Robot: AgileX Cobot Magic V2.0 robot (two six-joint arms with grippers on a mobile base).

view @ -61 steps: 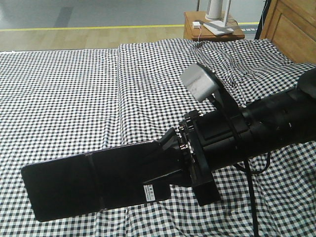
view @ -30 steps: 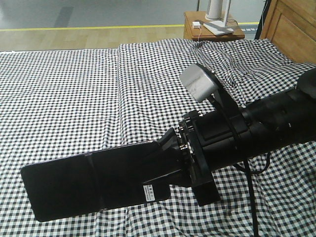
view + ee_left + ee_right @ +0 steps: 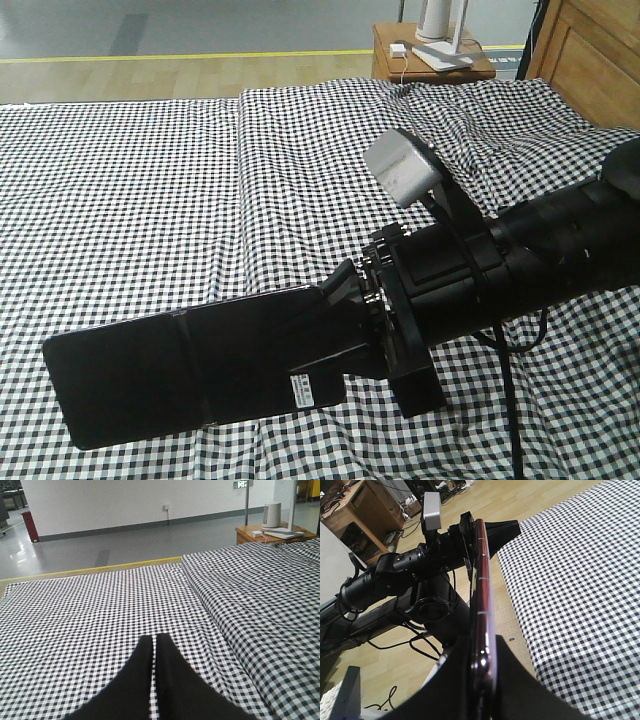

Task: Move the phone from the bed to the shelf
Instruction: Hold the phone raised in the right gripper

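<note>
**Phone (image 3: 200, 365) clamped in right pincer (image 3: 340, 322) over the bed (image 3: 150, 180)**

Reaching in from the right of the front view on the thick black right arm (image 3: 560, 240), with a grey camera housing (image 3: 405, 165) perched above the wrist. Closed firmly on the phone at the end bearing the white barcode sticker (image 3: 312, 388), one finger in front of the slab and one behind it. Held out leftward, on its long edge, glossy black face toward the front camera and slightly tilted, with a crease (image 3: 185, 330) running across near the middle. Raised above the black-and-white checked sheet rather than lying on it.

From the right wrist, seen edge-on: thin, pinkish along the rim, pinched between two dark fingers at the bottom of the picture. Flanked there by the bed on the right and pale wooden floor on the left, with the left arm (image 3: 395, 575) stretched across beyond the far end of the slab.

As for the left pincer (image 3: 154, 642): pressed together, only a hairline slit between its two black fingers, gripping nothing, poised over the checked sheet well apart from the phone.

Past the far corner of the bed: a small brown bench (image 3: 385, 50) carrying white items. Behind it all, a yellow line (image 3: 150, 57) along the grey floor, and at the top right a wooden headboard (image 3: 590, 60)
</note>
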